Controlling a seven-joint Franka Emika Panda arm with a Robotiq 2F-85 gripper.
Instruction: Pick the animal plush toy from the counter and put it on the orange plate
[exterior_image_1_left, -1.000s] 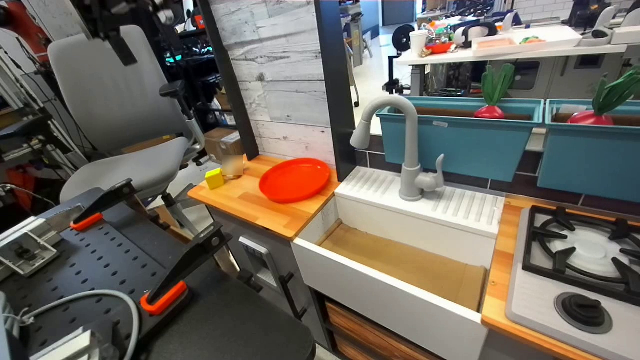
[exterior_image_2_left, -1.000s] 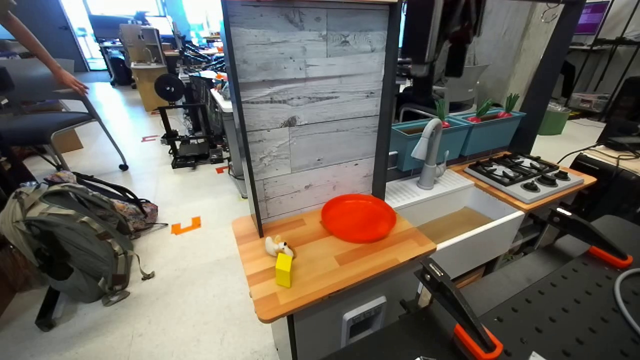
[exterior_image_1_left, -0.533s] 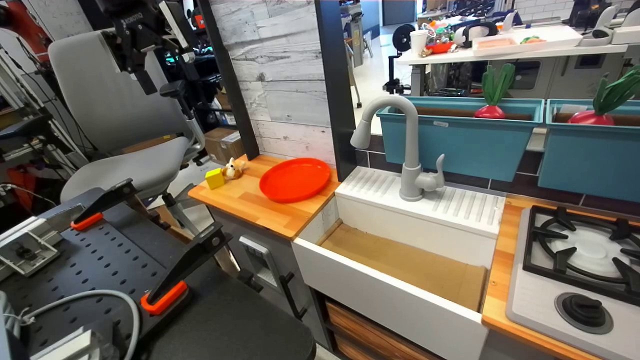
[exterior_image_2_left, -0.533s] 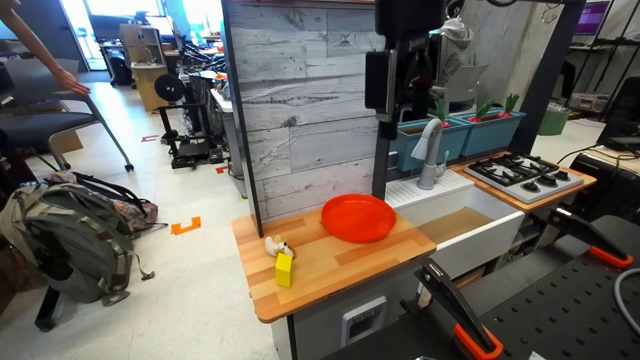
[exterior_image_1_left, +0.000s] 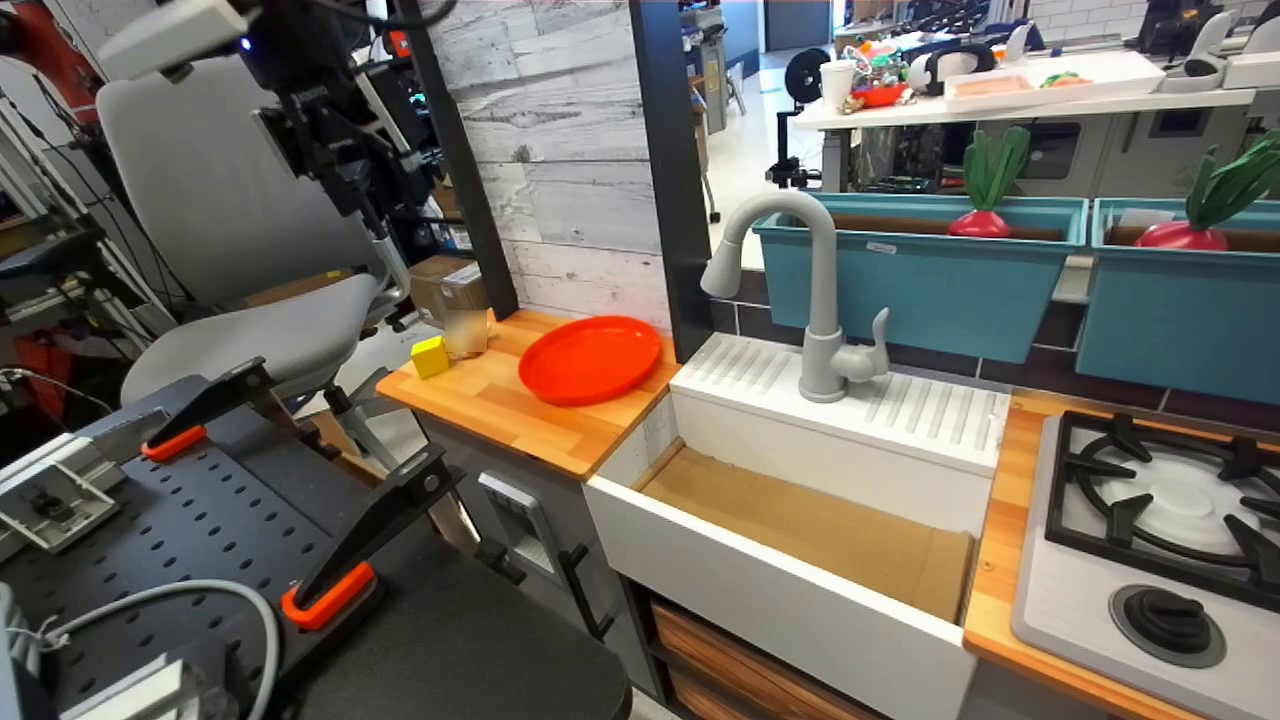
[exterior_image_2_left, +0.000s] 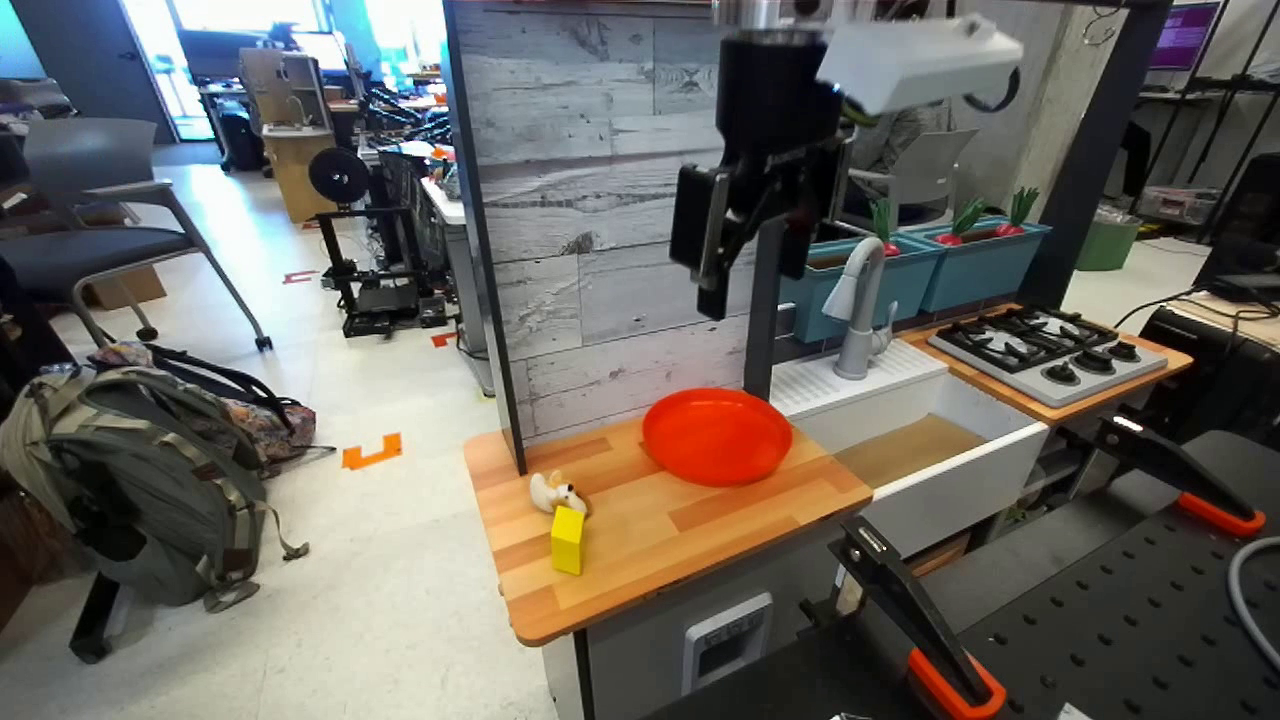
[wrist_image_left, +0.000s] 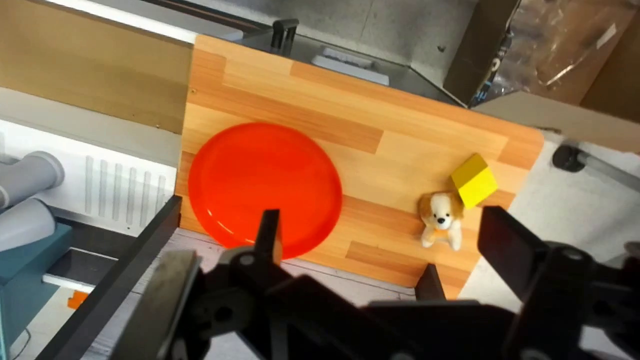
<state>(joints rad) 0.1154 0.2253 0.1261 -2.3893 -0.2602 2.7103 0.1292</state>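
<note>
The animal plush toy, a small white and brown dog (wrist_image_left: 441, 220), lies on the wooden counter (wrist_image_left: 420, 155), facing up in the wrist view. It also shows in an exterior view (exterior_image_2_left: 556, 493); its spot is blurred in the other exterior picture. A yellow block (wrist_image_left: 475, 182) touches or nearly touches its head. The orange plate (wrist_image_left: 265, 185) lies flat and bare on the same counter, also in both exterior views (exterior_image_1_left: 590, 360) (exterior_image_2_left: 717, 437). My gripper (wrist_image_left: 384, 232) is open and empty, high above the counter; its fingers are spread wide (exterior_image_2_left: 753, 282).
A grey plank wall (exterior_image_2_left: 620, 200) with dark posts (exterior_image_1_left: 672, 180) stands along the counter's back edge. The white sink (exterior_image_1_left: 790, 600) with a grey faucet (exterior_image_1_left: 822, 290) adjoins the counter. A stove (exterior_image_1_left: 1170, 500), teal planters (exterior_image_1_left: 910, 290) and black clamps (exterior_image_2_left: 915, 610) are further off.
My gripper has come down and moved into view, toward the counter in the exterior views. The toy, block and plate have not moved. A person's arm by the chair has gone from view.
</note>
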